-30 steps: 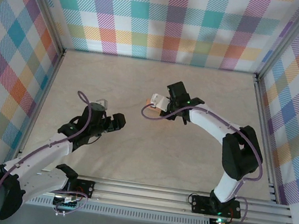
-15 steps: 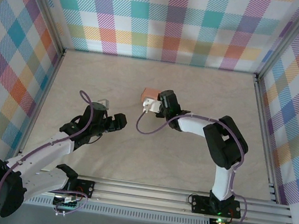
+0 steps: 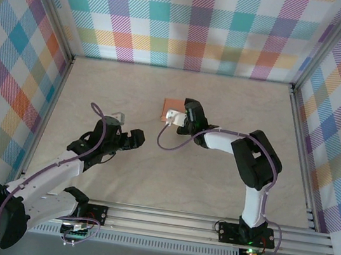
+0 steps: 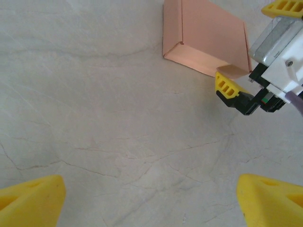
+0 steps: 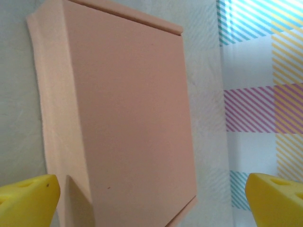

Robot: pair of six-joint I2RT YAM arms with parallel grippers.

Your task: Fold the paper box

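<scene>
Presently, item one: the paper box (image 3: pixel 172 104), a salmon-orange, flat rectangular carton of thin cardboard. It lies flat and folded into shape on the pale marbled table (image 3: pixel 118 88), just above the centre of the overhead frame and at the top of the left wrist frame. Handling, by estimate: very light, apt to slide on the smooth top, stiff at the creases but easily dented across the broad face; best taken by its short edges or a folded corner, not pinched mid-panel. Right gripper (image 3: pixel 173 114): yellow fingers spread wide at the box's lower right end, clamping nothing; whether a fingertip brushes the edge cannot be told. Left gripper (image 3: pixel 131 139): lower left of centre, well apart from the box, jaws wide and empty. Surroundings: a purple cable (image 3: pixel 163 142) looping below the right wrist, plaid walls (image 3: pixel 199 23) at top and sides, a metal rail (image 3: pixel 163 219) along the bottom. Obstructions: only tabletop lies between the left gripper and the box; the right gripper itself crowds one end.
</scene>
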